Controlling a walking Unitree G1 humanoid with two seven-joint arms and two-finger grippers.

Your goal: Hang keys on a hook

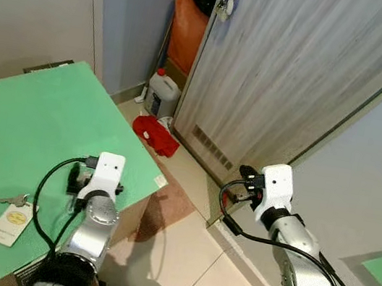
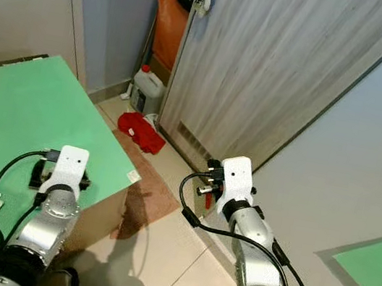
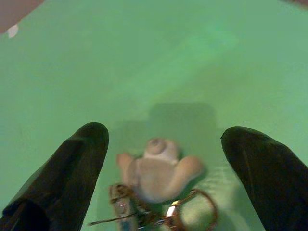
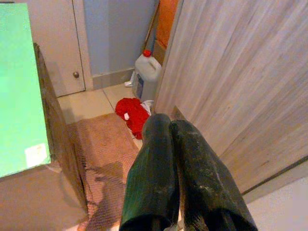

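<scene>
Left gripper (image 3: pixel 163 159) spread wide above green table (image 1: pixel 24 130), fingers (image 3: pixel 72 168) straddling keys (image 3: pixel 154 202) with small teddy charm (image 3: pixel 156 171). Bunch sits dead centre between pads (slightly toward wrist, 6 o'clock), long axis running across gap. Left arm nearer. Right gripper (image 4: pixel 180 159) pressed together, empty, over floor beside wooden door (image 1: pixel 298 73).

Silver arms (image 1: pixel 88 232); white wrists; blk cables

Table (image 1: pixel 25 123): at the robot's left.
Keys (image 3: pixel 149 211): on the table near its front edge, between the left gripper's (image 3: pixel 163 163) spread fingers.
Tagged key (image 1: pixel 11 219): left of them.
Door (image 1: pixel 299 66): ahead, right.
Jug (image 1: pixel 163 93), cloth (image 1: pixel 155 136): on the floor between table and door.
</scene>
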